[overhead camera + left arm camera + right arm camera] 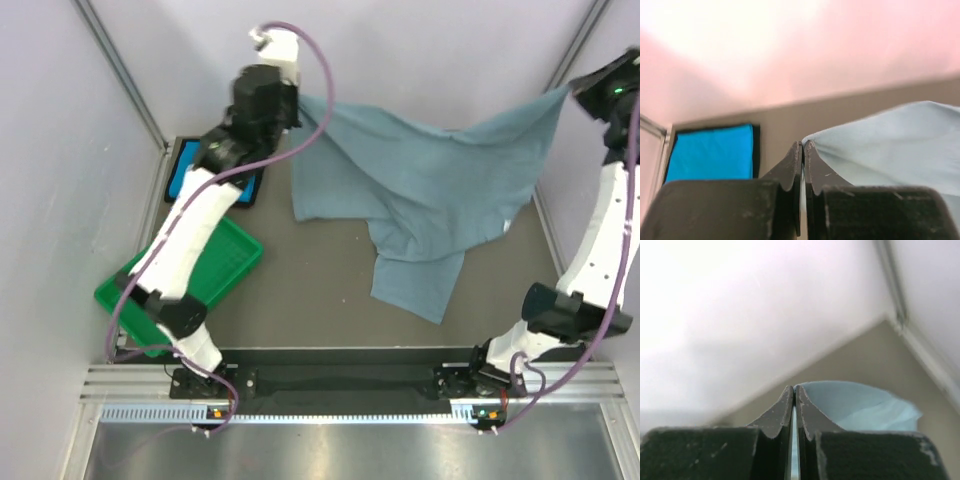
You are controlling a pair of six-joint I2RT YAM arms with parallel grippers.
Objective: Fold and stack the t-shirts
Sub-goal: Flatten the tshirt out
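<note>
On table (320, 300), 2 t-shirts (430, 190) (710, 152), 1 tray (235, 255)

Left arm (190, 240) extends to the far left corner of the grey-blue t-shirt (430, 190); left claw (803, 150) is clamped on it. Right arm (600, 240) extends to its far right corner; right claw (794, 392) is clamped likewise.
</note>
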